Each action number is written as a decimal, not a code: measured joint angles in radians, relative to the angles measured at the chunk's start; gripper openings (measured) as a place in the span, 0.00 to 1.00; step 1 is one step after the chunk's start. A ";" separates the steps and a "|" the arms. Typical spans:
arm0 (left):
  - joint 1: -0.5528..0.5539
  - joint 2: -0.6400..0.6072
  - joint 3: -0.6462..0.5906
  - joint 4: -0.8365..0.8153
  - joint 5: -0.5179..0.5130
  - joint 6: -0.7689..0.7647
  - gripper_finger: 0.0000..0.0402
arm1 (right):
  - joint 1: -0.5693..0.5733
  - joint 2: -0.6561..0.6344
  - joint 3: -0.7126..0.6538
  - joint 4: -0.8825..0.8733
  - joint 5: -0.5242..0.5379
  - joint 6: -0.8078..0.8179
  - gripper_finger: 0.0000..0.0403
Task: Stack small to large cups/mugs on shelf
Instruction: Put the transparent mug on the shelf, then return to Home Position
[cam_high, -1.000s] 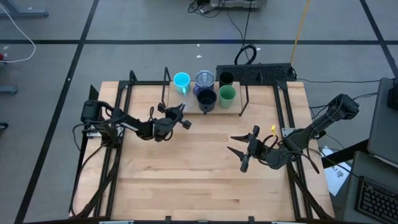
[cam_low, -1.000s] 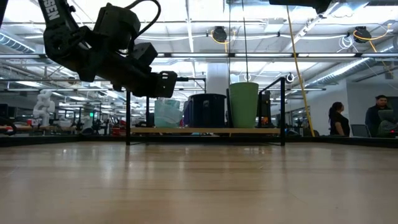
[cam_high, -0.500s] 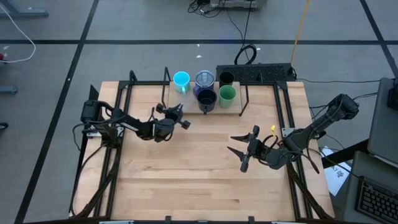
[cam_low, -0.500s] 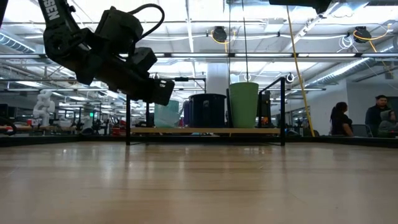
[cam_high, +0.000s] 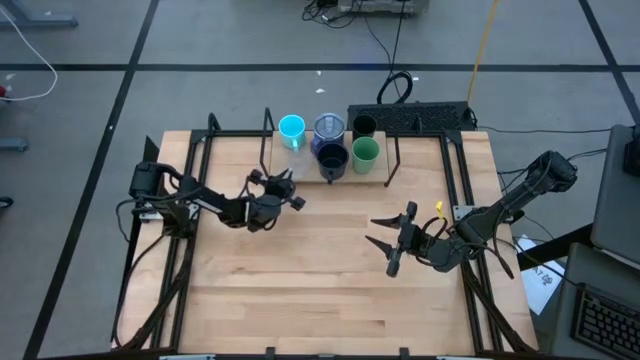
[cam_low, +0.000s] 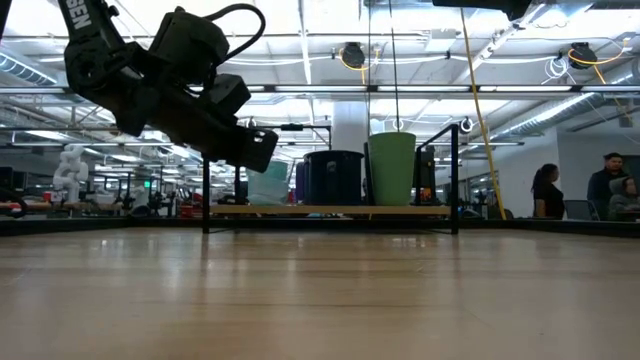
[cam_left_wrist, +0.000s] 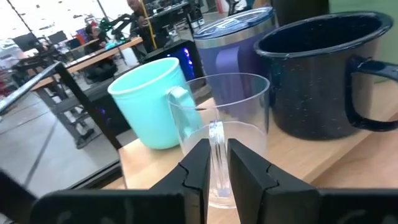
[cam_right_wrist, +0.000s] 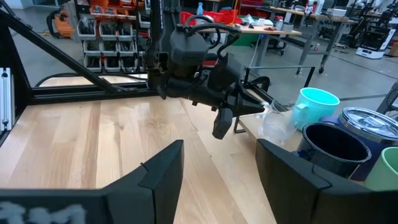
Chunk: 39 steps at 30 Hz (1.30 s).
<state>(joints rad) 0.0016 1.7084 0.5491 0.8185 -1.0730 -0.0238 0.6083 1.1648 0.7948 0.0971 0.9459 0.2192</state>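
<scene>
The shelf (cam_low: 330, 210) stands at the table's far edge. On it are a cyan mug (cam_high: 292, 129), a lidded blue-purple mug (cam_high: 329, 126), a dark tumbler (cam_high: 364, 127), a dark speckled mug (cam_high: 332, 158) and a green cup (cam_high: 366, 151). A clear cup (cam_left_wrist: 217, 124) stands upright on the shelf's near left corner, in front of the cyan mug (cam_left_wrist: 152, 102). My left gripper (cam_left_wrist: 217, 149) is narrowly open; one finger is on each side of the clear cup's handle, with thin gaps beside the handle. My right gripper (cam_high: 383, 243) hangs open over the table's right half and holds nothing.
A black computer case (cam_high: 415, 118) lies behind the shelf's right end. Black frame rails (cam_high: 455, 170) run along the table's left and right sides. Bare tabletop (cam_high: 320, 280) fills the near half. People (cam_low: 545, 190) are in the room beyond the table.
My left gripper has stayed at the shelf's near left corner, rolled a little and tipped its fingers down toward the shelf board. My right arm has kept still.
</scene>
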 joint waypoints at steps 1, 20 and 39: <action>-0.003 0.000 0.000 -0.004 -0.008 0.000 0.14 | 0.000 0.000 0.000 0.000 0.000 0.000 0.47; -0.044 -0.012 0.000 -0.002 -0.099 0.021 0.42 | 0.000 0.000 0.000 0.000 0.000 0.000 0.47; -0.245 -0.407 0.000 -0.030 -0.044 0.227 0.46 | -0.011 0.000 0.000 0.035 -0.004 -0.092 0.39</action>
<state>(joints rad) -0.2432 1.3016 0.5488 0.7887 -1.1168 0.2032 0.5976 1.1652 0.7947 0.1325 0.9423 0.1276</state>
